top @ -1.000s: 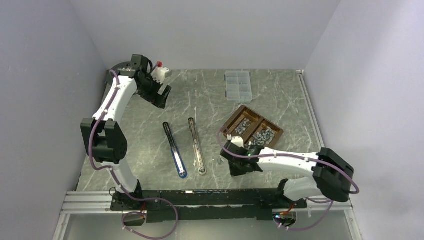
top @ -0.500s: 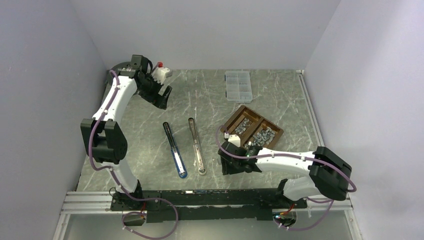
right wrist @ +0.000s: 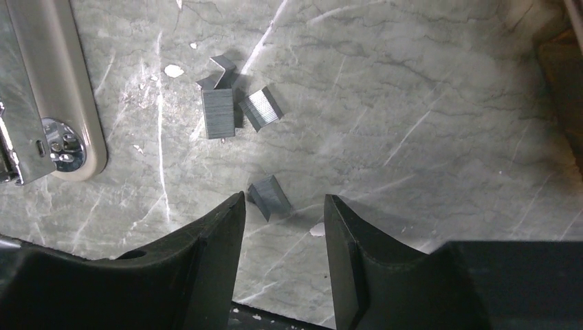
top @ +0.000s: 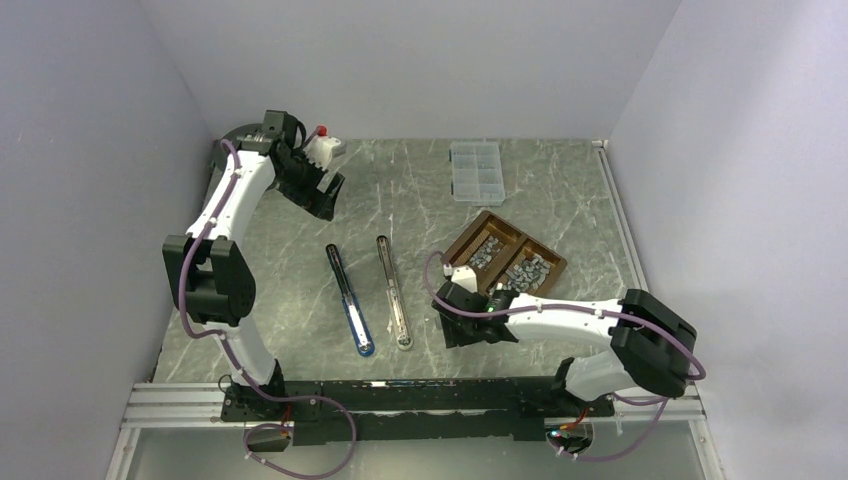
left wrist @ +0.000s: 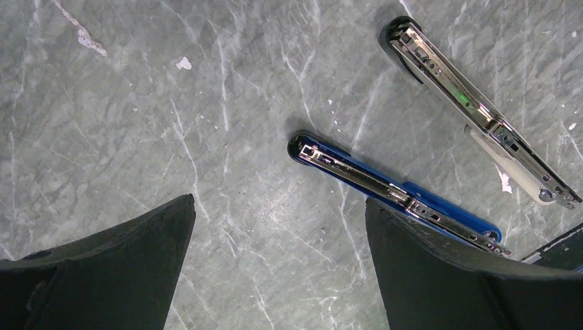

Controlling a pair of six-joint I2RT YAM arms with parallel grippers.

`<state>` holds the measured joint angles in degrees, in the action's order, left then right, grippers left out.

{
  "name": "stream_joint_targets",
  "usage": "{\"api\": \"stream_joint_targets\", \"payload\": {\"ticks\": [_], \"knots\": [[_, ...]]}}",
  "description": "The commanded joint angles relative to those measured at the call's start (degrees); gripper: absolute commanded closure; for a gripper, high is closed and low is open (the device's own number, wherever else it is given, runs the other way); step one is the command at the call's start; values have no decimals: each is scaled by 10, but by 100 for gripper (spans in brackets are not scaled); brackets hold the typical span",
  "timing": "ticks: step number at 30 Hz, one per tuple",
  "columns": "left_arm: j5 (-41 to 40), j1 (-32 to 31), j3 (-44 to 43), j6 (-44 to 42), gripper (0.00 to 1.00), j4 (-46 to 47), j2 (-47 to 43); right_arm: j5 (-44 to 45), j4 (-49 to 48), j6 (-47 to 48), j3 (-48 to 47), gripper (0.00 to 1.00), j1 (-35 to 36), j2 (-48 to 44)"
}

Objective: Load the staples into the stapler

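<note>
On grey marbled tabletop [top: 560,200] between pale walls [top: 400,60], loose staples [right wrist: 218,113], possibly four strips.

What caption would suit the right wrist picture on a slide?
Open right gripper framing one loose staple strip on the marble table, with more strips and a stapler nearby.

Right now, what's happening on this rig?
The right gripper is low over the grey marble table, jaws apart, holding nothing; a small silver-grey staple strip lies loose at its fingertips, more beyond. The long blue stapler and cream stapler lie opened flat nearby. The left gripper hangs wide open and empty at the far left.
</note>
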<state>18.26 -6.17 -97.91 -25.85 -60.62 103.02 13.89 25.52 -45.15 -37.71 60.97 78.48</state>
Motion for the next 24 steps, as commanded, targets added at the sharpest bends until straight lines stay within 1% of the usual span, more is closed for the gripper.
{"api": "stream_joint_targets", "payload": {"ticks": [1,5,9,14,17,24], "knots": [[16,2,-26,-7,1,-7,-6,28,3,27,-4,51,0,25],[19,2,-33,-4,1,-15,-8,24,-18,35,-2,55,0,35],[13,2,-37,-3,1,-24,-13,21,-24,34,-3,63,5,35],[2,2,-29,-4,1,-26,-30,30,-15,23,2,69,28,30],[-2,2,-23,-2,1,-30,-40,37,-9,10,4,76,41,29],[-4,2,-7,-5,1,-32,-81,47,18,-12,-9,87,56,11]]}}
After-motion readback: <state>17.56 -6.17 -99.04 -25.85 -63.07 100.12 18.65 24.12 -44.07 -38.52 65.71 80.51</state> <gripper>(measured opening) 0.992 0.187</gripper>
